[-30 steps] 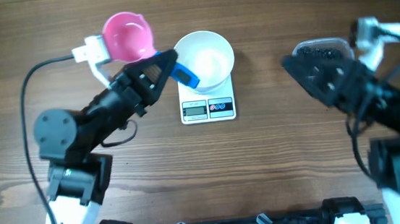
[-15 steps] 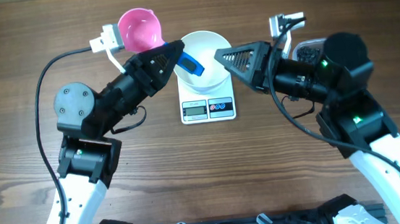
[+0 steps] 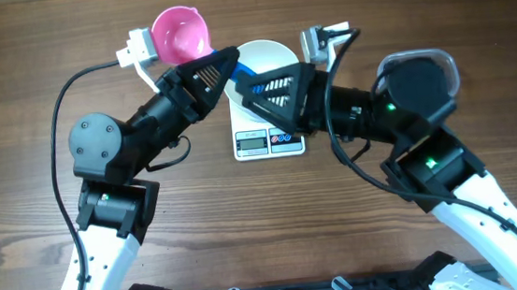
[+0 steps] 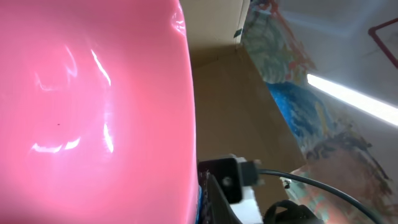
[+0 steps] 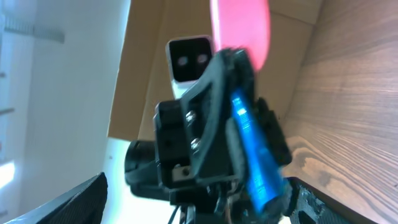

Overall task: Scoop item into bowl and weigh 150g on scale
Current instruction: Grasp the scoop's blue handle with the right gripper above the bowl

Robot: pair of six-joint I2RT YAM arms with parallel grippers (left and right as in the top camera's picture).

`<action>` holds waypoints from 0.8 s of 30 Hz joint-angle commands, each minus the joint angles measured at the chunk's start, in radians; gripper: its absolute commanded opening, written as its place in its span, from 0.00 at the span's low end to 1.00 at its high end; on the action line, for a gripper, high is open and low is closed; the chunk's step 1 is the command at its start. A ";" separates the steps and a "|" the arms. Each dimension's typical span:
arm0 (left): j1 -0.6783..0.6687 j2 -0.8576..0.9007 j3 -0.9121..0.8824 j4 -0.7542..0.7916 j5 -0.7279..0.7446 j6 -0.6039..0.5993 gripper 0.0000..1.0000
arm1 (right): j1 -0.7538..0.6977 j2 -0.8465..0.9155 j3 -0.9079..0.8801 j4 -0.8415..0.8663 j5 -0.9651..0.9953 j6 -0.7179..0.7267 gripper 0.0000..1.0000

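My left gripper [image 3: 221, 70] is shut on the blue handle [image 3: 244, 72] of the small pink scoop [image 3: 181, 34], held over the white bowl's [image 3: 274, 50] left edge. The bowl sits on the scale [image 3: 270, 142] and is mostly hidden by both grippers. My right gripper [image 3: 252, 89] stands open around the free end of the handle. In the right wrist view the handle [image 5: 252, 149] ends between the fingertips [image 5: 84, 199], nearer the right one. The pink scoop [image 4: 93, 93] fills the left half of the left wrist view. The item is hidden.
The clear plastic tub [image 3: 446, 61] lies at the back right, showing only its rim behind my right arm. A cable [image 3: 58, 162] loops out to the left of my left arm. The wooden table [image 3: 247, 230] extends in front of the scale.
My right arm has swung left from over the tub to the scoop handle above the bowl. My left gripper has moved slightly up and right with the scoop.
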 commanded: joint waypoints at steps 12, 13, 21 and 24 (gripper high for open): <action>-0.004 0.001 0.014 0.031 -0.009 -0.096 0.04 | 0.002 0.013 0.014 0.008 0.180 0.023 0.59; -0.004 0.001 0.014 0.031 -0.009 -0.096 0.04 | 0.002 0.016 0.014 0.010 0.181 0.023 0.57; -0.048 0.008 0.014 0.026 -0.051 -0.095 0.04 | 0.021 0.024 0.014 0.016 0.184 0.024 0.52; -0.047 0.010 0.014 0.026 -0.067 -0.095 0.04 | 0.021 0.024 0.014 0.019 0.184 0.024 0.51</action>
